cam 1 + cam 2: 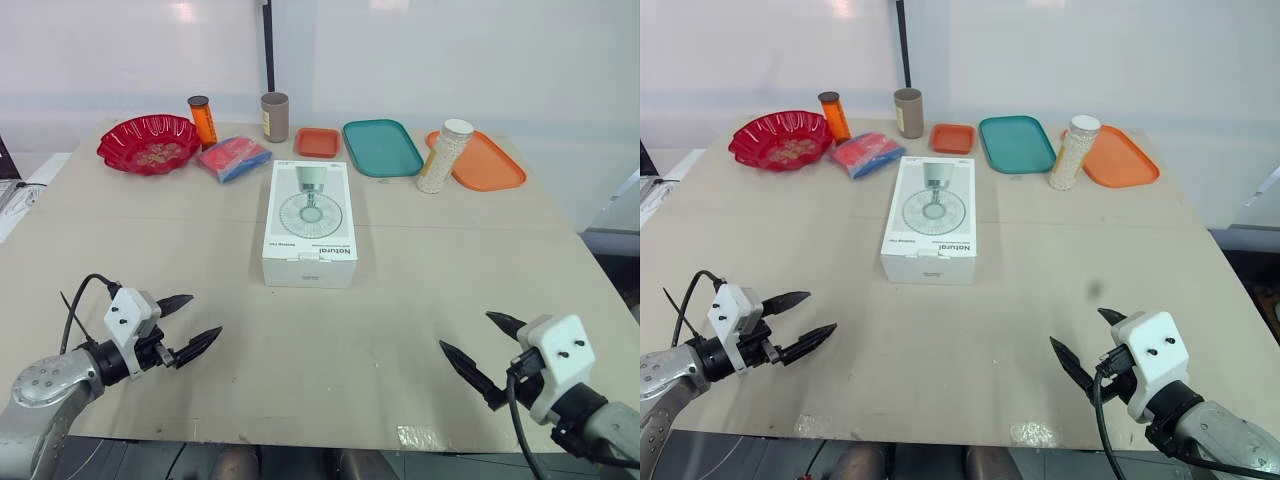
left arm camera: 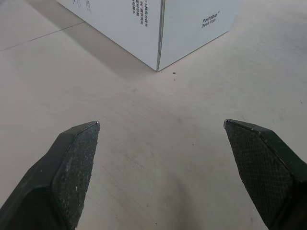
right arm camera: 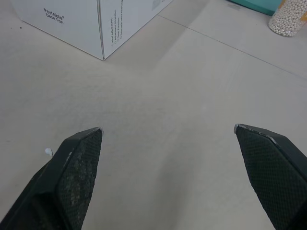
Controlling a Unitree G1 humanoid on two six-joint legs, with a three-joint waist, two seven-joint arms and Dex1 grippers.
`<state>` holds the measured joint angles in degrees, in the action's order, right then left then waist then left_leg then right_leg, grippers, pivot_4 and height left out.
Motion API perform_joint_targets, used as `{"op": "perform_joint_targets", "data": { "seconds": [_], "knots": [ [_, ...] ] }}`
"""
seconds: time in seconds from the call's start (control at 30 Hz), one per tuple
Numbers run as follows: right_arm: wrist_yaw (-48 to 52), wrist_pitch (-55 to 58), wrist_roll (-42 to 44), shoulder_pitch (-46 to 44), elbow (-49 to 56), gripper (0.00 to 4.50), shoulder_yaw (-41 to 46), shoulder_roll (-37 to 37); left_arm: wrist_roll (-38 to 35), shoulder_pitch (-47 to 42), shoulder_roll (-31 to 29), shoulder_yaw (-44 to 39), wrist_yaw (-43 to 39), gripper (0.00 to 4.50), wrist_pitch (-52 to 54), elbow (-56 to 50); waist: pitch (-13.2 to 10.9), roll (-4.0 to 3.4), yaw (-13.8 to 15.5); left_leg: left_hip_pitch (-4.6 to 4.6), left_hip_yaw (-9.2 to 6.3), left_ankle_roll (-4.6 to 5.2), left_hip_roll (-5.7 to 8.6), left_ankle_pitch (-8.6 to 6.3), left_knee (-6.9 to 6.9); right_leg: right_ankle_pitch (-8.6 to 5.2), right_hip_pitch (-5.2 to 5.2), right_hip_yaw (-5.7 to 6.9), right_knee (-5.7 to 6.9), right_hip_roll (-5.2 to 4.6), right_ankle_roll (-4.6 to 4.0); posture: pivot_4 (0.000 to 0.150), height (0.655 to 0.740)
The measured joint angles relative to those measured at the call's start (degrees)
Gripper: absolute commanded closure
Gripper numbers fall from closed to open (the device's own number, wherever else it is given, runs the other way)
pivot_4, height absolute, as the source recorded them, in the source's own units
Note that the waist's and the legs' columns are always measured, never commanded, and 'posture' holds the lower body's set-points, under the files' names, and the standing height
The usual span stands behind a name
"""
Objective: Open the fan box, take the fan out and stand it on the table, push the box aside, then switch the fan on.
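The two head views look forward and down from above the near edge of the table (image 1: 420, 300), wide enough to reach its far edge. Set side by side, they share the whole scene. Each wrist view sits low and close over the tabletop, looking along its own claw, the left claw (image 2: 161, 122) and the right claw (image 3: 168, 128), toward the box (image 1: 310, 222). Both catch its near face.
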<state>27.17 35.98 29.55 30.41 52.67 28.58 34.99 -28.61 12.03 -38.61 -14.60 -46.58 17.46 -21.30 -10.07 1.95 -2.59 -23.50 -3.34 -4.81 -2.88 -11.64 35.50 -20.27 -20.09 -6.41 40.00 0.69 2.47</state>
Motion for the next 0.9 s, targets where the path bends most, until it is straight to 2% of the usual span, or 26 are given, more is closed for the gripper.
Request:
{"op": "perform_joint_targets", "data": {
  "seconds": [0.9],
  "knots": [
    [-0.03, 0.17, 0.12, 0.18, 0.69, 0.0, -1.37, -0.43, 1.22, 0.85, -0.08, 0.34, -1.64, 0.09, -2.01, 0.0, 0.0, 0.0, -0.01, 0.03, 0.0, 0.0, 0.0, 0.0, 0.0, 0.0, 0.02, 0.0, 0.0, 0.0, 0.0, 0.15, 0.74]
  ]
}}
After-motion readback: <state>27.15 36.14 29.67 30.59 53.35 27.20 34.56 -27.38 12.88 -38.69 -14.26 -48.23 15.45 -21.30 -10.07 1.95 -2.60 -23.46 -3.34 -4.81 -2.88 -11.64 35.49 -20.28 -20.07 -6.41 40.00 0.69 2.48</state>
